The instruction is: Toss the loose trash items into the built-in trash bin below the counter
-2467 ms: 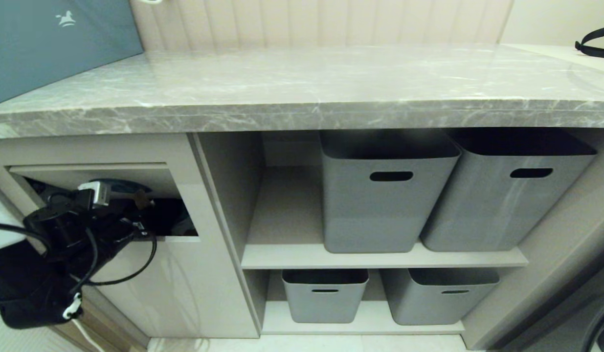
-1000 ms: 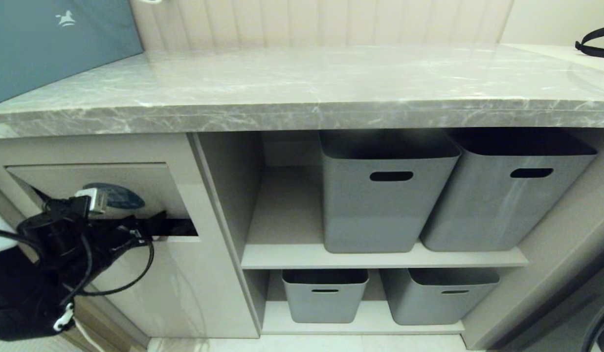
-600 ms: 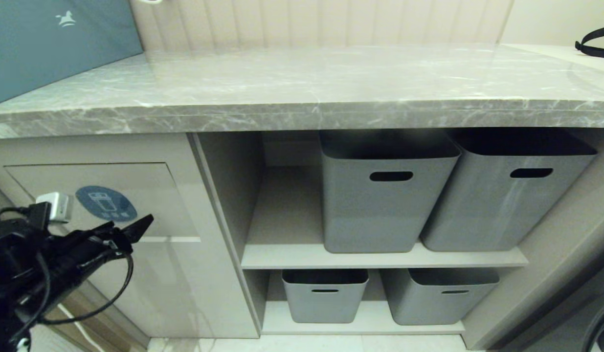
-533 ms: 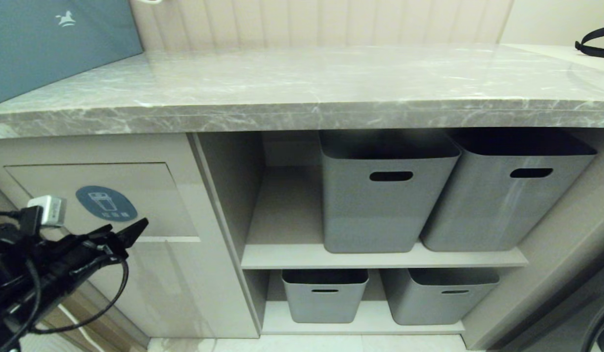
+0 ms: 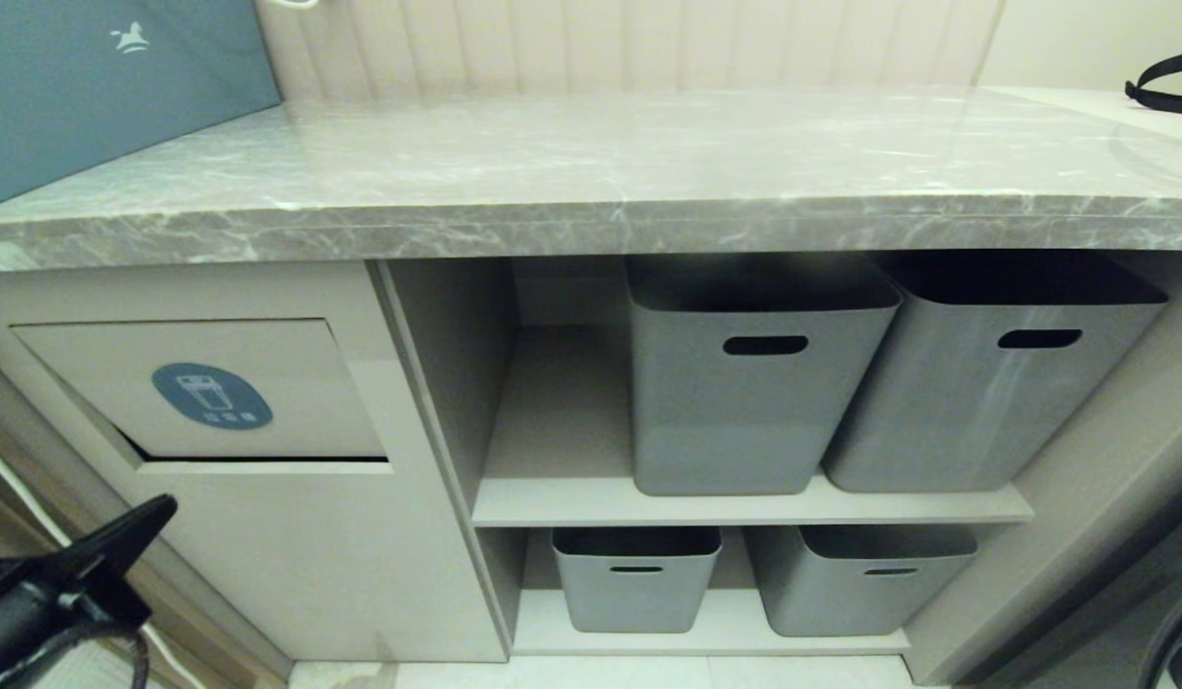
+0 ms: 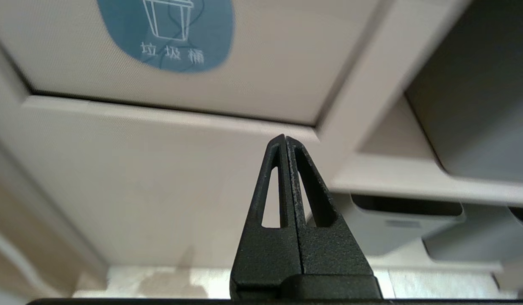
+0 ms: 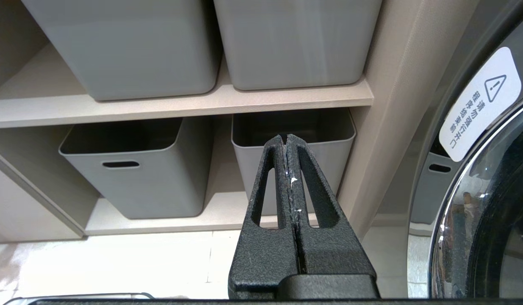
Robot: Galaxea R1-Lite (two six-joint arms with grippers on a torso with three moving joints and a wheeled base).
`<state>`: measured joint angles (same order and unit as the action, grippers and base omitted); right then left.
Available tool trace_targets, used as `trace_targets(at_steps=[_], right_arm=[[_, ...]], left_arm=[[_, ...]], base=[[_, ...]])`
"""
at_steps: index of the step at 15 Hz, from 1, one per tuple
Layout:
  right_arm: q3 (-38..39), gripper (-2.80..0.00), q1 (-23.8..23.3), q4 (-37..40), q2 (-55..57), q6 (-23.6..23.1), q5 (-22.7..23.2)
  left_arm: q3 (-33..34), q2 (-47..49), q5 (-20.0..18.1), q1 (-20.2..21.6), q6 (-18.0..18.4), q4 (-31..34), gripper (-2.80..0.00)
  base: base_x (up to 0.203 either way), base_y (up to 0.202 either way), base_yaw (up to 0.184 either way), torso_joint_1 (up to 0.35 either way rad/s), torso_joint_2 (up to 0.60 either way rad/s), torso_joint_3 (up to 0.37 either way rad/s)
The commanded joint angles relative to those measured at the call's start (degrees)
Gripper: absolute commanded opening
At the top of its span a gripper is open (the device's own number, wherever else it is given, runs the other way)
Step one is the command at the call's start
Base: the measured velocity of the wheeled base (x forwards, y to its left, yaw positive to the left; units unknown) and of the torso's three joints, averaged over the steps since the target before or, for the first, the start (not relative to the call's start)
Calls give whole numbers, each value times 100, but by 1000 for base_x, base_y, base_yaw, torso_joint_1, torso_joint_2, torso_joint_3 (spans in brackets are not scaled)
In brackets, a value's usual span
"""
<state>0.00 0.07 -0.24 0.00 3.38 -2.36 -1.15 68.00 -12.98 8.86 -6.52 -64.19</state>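
The built-in trash bin (image 5: 265,411) is the beige cabinet front under the grey marble counter (image 5: 591,163). Its flap with the blue oval sticker (image 5: 211,395) hangs nearly closed, with a thin dark slit along its lower edge. That sticker (image 6: 168,34) also fills the upper part of the left wrist view. My left gripper (image 5: 160,507) is low at the left, below the flap and clear of it, shut with nothing in it (image 6: 285,139). My right gripper (image 7: 284,137) is shut and empty, facing the lower baskets. No loose trash items are in view.
Grey plastic baskets stand on the shelves right of the bin, two large ones (image 5: 758,373) above and two small ones (image 5: 636,576) below. A teal box (image 5: 102,86) leans at the counter's back left. A washer door (image 7: 485,190) is on the right.
My left gripper came out of the bin opening, dropped down and to the left, and shut. The flap swung back from tilted open to nearly closed.
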Motion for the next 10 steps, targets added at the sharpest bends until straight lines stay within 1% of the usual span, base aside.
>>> trace_targets(at_steps=[1, 3, 4, 6, 8, 9, 10], right_arm=[[9, -280, 1, -2, 0, 5, -1], [9, -280, 1, -2, 0, 5, -1], [9, -280, 1, -2, 0, 5, -1], [9, -280, 1, -2, 0, 5, -1], [9, -280, 1, -2, 0, 5, -1], [9, -280, 1, -2, 0, -2, -1], [9, -280, 1, -2, 0, -4, -1]], left_arm=[[53, -1487, -6, -24, 90, 1046, -280], [94, -2491, 127, -150, 370, 2620, -280], [109, -2939, 306, -215, 545, 3394, -280], [122, -3739, 702, -273, 783, 4528, -280], [114, -4672, 1006, -296, 908, 5473, -280], [111, -5037, 1076, -303, 957, 5770, -280], [121, -5196, 1132, -312, 982, 5931, -280]], base=[[0, 0, 0, 0, 0, 0], [0, 0, 0, 0, 0, 0], [0, 0, 0, 0, 0, 0], [0, 0, 0, 0, 0, 0], [0, 0, 0, 0, 0, 0], [0, 0, 0, 0, 0, 0], [0, 0, 0, 0, 0, 0]])
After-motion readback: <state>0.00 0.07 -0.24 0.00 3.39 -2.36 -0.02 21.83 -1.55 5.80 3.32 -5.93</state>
